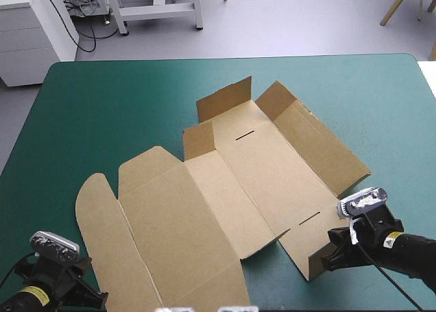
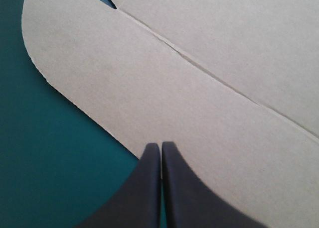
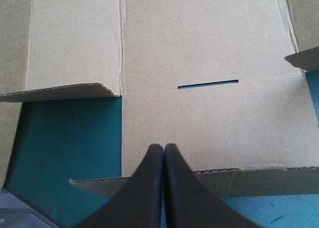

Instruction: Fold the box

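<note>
A teal-green table cover [image 1: 102, 107] fills the scene, and the brown box [image 1: 225, 196] lies across its middle as a cut sheet, running from the near left towards the far right. The job appears barely begun. The wide panels lie flat, no wall is tucked, and nothing like a tray has formed.

Only the small flaps at the far end [image 1: 225, 99] and the end strip at the near right stand part-raised along their creases. The large rounded flap [image 1: 99, 223] at the near left lies flat on the cover. Raising the long walls, turning in the end flaps and locking tabs into the two slots is, by this showing, all left to do.

The right gripper [image 3: 164, 153] sits at the sheet's near-right end, its black fingers pressed together in one point over the end strip [image 3: 259, 180], whose cut edge lifts a little off the cover. No board shows between them. The left gripper [image 2: 160, 153] waits at the near-left corner, fingers likewise together, their tips at the rim of the rounded flap, gripping nothing.

One narrow slot [image 3: 208, 83] lies just ahead of the right gripper; the other [image 1: 245, 135] is near the far end. Nothing else shows on the cover, so the path looks clear; the likely snag is getting a finger under flat board.
</note>
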Tool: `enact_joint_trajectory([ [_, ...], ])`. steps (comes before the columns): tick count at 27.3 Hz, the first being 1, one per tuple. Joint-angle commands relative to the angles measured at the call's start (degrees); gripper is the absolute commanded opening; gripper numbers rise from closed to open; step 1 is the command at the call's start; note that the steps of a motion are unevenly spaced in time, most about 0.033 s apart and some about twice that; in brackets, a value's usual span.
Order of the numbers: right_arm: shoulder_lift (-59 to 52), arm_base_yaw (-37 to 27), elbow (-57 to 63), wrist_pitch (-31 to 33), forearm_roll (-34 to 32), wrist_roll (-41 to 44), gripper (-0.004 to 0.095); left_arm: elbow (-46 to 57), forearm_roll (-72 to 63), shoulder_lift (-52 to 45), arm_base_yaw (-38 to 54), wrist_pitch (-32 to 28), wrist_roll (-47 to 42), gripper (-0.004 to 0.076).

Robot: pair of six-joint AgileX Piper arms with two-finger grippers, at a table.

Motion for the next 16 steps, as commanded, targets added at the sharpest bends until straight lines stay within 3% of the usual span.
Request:
enact_joint_trajectory([
  [1,0.5,0.1,-1.6,-1.9,1.5,-1.0,-0.0019,-1.3,-0.5,0.5,0.1,-3.2,-0.3,-0.0010],
  [9,0.5,0.1,-2.7,1.3,0.9,-2.3,-0.0019,-1.3,-0.5,0.5,0.1,-3.2,-0.3,-0.0010],
  [16,0.5,0.1,-11.0,6.8,-1.8,-2.5,-0.0020,-1.3,-0.5,0.5,0.1,-3.2,-0.3,-0.0010],
])
